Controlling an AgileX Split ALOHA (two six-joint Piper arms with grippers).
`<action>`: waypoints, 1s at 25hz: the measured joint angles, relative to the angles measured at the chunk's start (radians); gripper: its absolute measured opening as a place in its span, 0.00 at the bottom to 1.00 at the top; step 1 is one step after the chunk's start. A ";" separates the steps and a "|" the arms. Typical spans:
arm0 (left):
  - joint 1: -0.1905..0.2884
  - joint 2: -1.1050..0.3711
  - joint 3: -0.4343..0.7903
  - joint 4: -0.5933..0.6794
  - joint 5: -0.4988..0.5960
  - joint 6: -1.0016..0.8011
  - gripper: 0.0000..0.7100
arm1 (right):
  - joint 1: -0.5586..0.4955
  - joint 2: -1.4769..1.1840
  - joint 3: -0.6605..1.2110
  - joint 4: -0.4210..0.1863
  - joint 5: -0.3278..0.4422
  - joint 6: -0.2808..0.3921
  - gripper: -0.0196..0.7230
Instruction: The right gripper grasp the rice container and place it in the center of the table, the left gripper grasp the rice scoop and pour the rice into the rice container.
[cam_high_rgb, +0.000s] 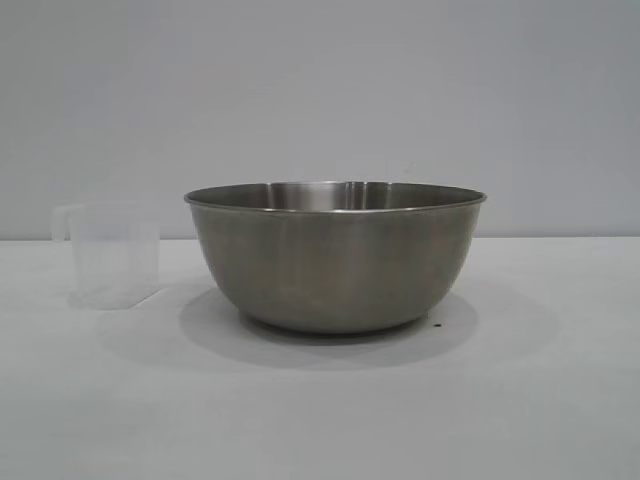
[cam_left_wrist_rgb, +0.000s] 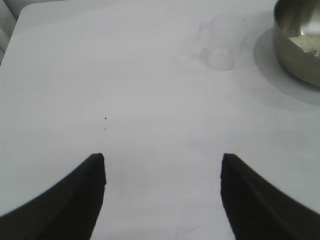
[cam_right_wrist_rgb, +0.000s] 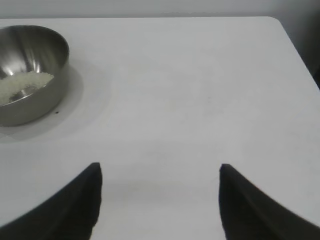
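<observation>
The steel rice container (cam_high_rgb: 335, 258) stands at the middle of the white table (cam_high_rgb: 320, 420). It also shows in the left wrist view (cam_left_wrist_rgb: 297, 42) and the right wrist view (cam_right_wrist_rgb: 30, 70), with a small heap of off-white rice (cam_right_wrist_rgb: 22, 85) in its bottom. The clear plastic rice scoop (cam_high_rgb: 110, 255) stands upright to the container's left, apart from it, and looks empty; it is faint in the left wrist view (cam_left_wrist_rgb: 222, 42). My left gripper (cam_left_wrist_rgb: 163, 162) is open and empty over bare table, well away from the scoop. My right gripper (cam_right_wrist_rgb: 160, 172) is open and empty, away from the container.
A plain grey wall stands behind the table. The table's corners and edges show in both wrist views. A tiny dark speck (cam_high_rgb: 438, 324) lies by the container's base.
</observation>
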 joint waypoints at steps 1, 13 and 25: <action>0.000 0.000 0.000 0.000 0.000 0.000 0.61 | 0.005 0.000 0.000 0.000 0.000 0.000 0.60; 0.000 0.000 0.000 0.000 0.000 0.000 0.61 | 0.002 0.000 0.000 0.000 0.000 0.000 0.60; 0.050 0.000 0.000 0.000 0.000 0.000 0.61 | -0.001 0.000 0.000 0.000 0.000 0.000 0.60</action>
